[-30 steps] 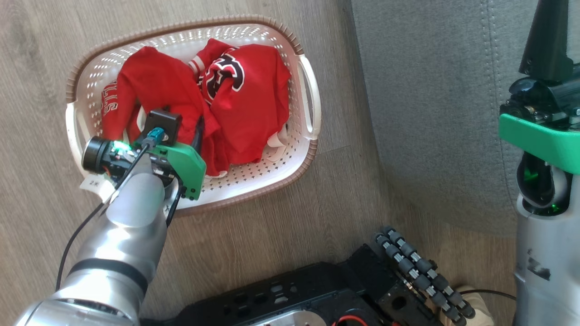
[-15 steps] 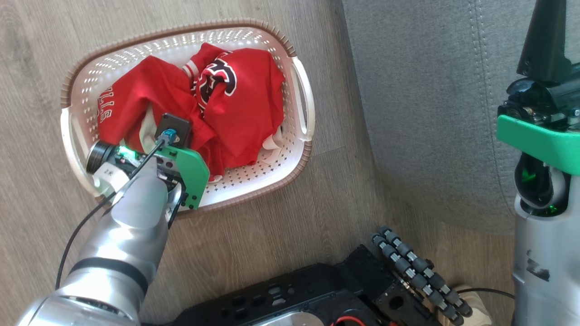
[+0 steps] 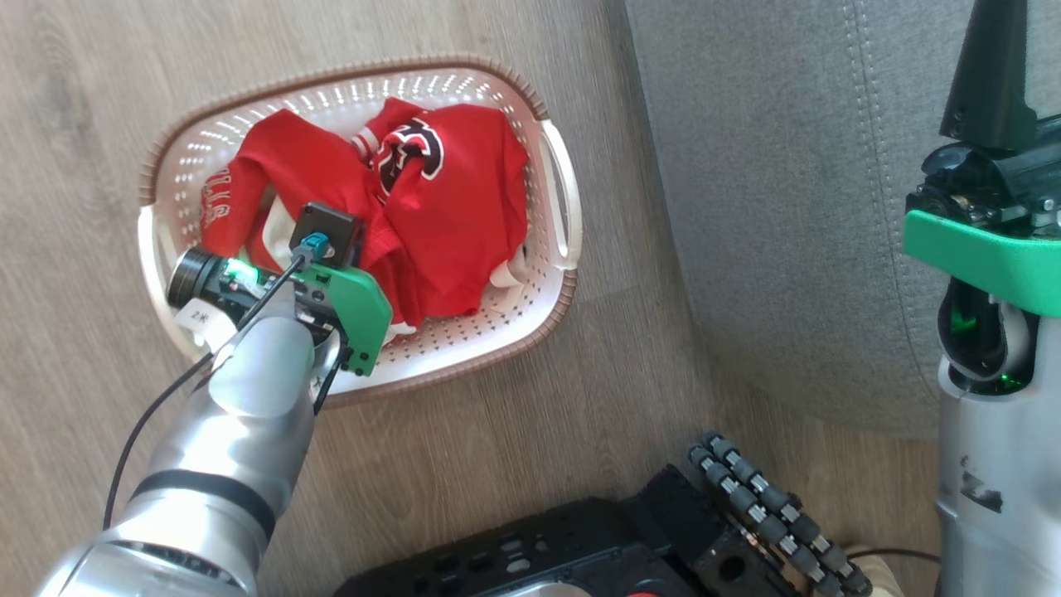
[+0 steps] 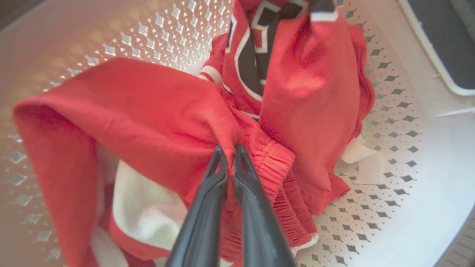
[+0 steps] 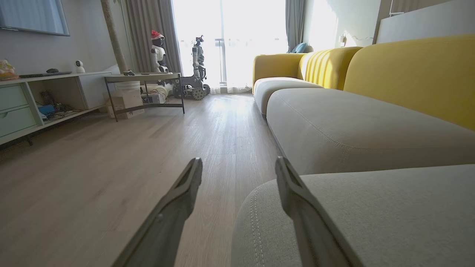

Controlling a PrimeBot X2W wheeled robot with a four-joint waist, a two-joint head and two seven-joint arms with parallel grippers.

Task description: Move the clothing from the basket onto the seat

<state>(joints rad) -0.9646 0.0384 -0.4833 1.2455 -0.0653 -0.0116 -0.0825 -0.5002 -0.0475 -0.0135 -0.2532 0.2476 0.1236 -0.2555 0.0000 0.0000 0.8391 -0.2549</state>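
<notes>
Left jaws: wide a second ago, now clenched on fold of clothing [image 4: 156, 111] beside ribbed waistband, fabric drawn taut toward them. Clothing all inside basket [image 3: 356, 70], basket on floor [image 3: 497, 431]. Grasp looks made, lift likely next. Seat [image 3: 787, 207] just right of basket, no clothing on it yet. Right jaws: unchanged, spread wide, empty, over seat edge.
</notes>
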